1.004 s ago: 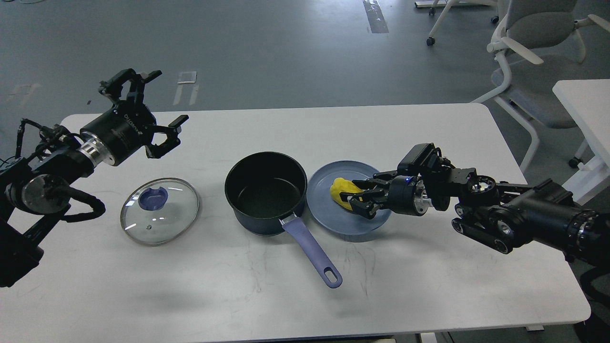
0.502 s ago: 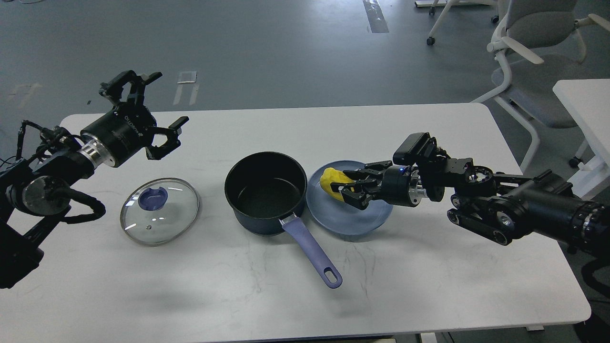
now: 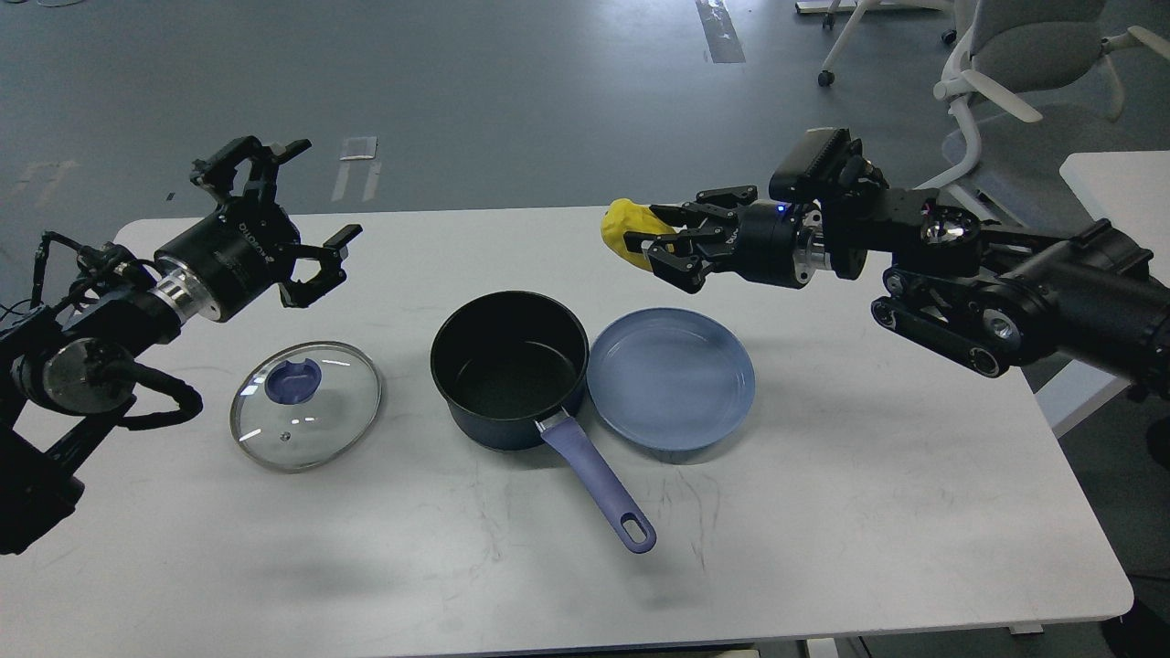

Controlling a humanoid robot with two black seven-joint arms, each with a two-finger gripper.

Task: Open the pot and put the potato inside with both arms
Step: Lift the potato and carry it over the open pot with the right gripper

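Note:
A dark pot [image 3: 509, 366] with a purple handle stands open at the table's middle, with nothing inside. Its glass lid [image 3: 305, 403] with a purple knob lies flat on the table to the left. My right gripper [image 3: 651, 241] is shut on the yellow potato [image 3: 624, 232] and holds it high, above and to the right of the pot. My left gripper [image 3: 302, 210] is open and holds nothing, above the table behind the lid.
A blue plate [image 3: 672, 378] with nothing on it sits just right of the pot. The pot's handle [image 3: 599, 484] points toward the front edge. White office chairs [image 3: 1005, 82] and another table [image 3: 1120, 196] stand at the right, beyond the table.
My right gripper has lifted the potato off the blue plate and carried it up and slightly left. The left arm and the lid have not moved.

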